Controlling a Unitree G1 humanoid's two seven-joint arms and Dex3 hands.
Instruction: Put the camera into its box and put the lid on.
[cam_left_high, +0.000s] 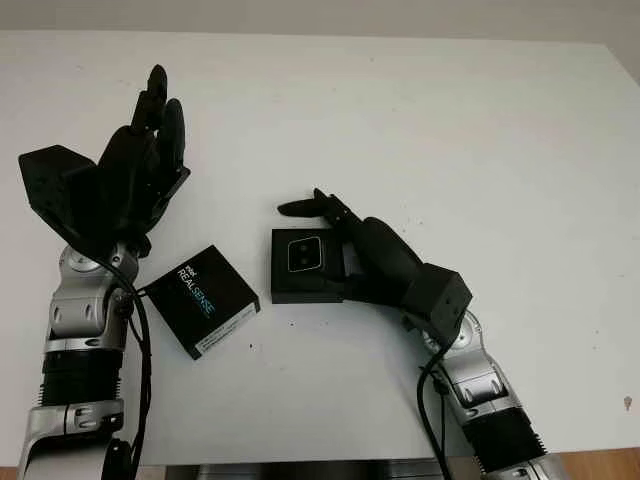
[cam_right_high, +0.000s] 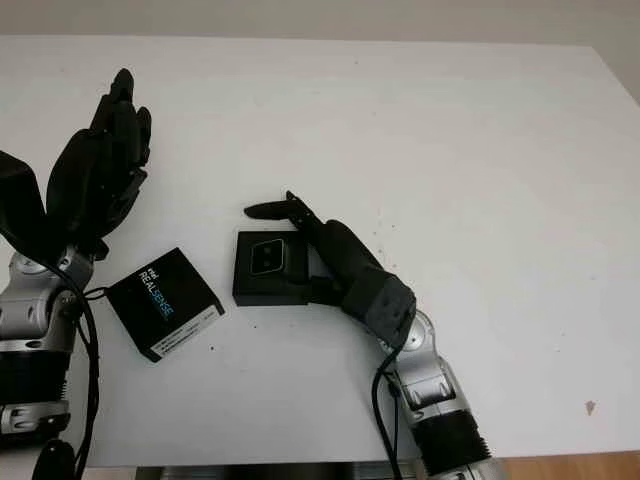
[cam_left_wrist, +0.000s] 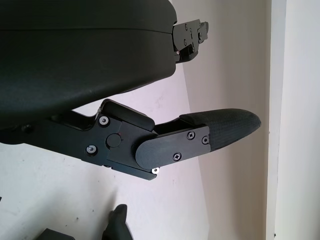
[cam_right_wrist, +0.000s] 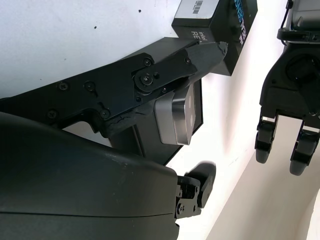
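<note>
Here the small silver-grey square camera (cam_left_high: 302, 254) sits in the open black box (cam_left_high: 306, 266) on the white table (cam_left_high: 450, 140). The right hand (cam_left_high: 345, 245) is open at the box's right side. The black printed lid (cam_left_high: 203, 300) lies just left, below the open, raised left hand (cam_left_high: 135, 175).

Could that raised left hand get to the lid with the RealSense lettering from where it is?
Probably yes. The lid lies on the table just below the open left hand, with nothing between them; the right hand is busy at the box.
</note>
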